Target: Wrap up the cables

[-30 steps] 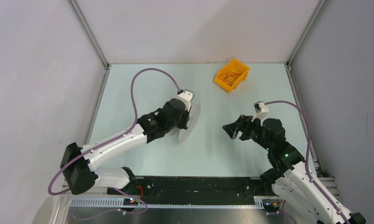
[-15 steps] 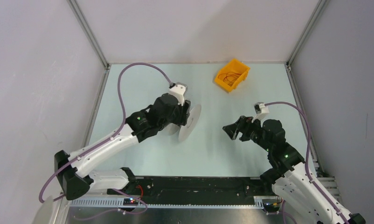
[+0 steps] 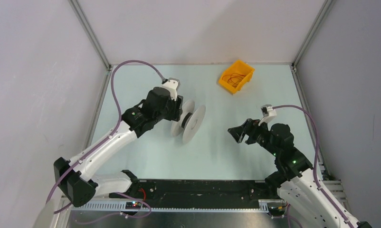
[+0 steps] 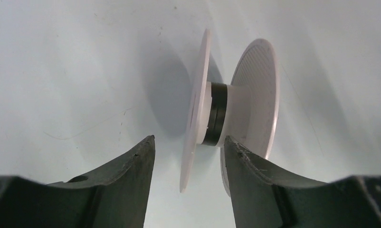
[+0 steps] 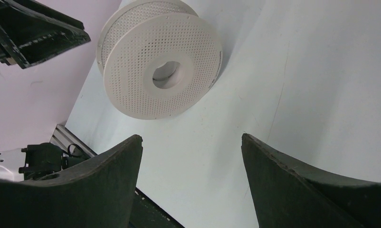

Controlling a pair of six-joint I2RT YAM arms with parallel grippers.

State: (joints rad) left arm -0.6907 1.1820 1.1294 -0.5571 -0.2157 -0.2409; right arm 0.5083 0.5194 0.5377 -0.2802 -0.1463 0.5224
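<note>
White plastic spool (image 3: 194,126) upright. Left end effector (image 4: 188,142) half open, right end effector (image 5: 192,137) wide, empty. Next: left end effector closes at white spool.

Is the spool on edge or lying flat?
On edge: the white perforated plastic spool rests on both flange rims, hub horizontal.

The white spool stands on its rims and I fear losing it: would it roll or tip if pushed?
The white spool probably rolls easily, since it rests on two round flanges. They look thin and perforated, which suggests it is light, so a sideways nudge could tip it.
</note>
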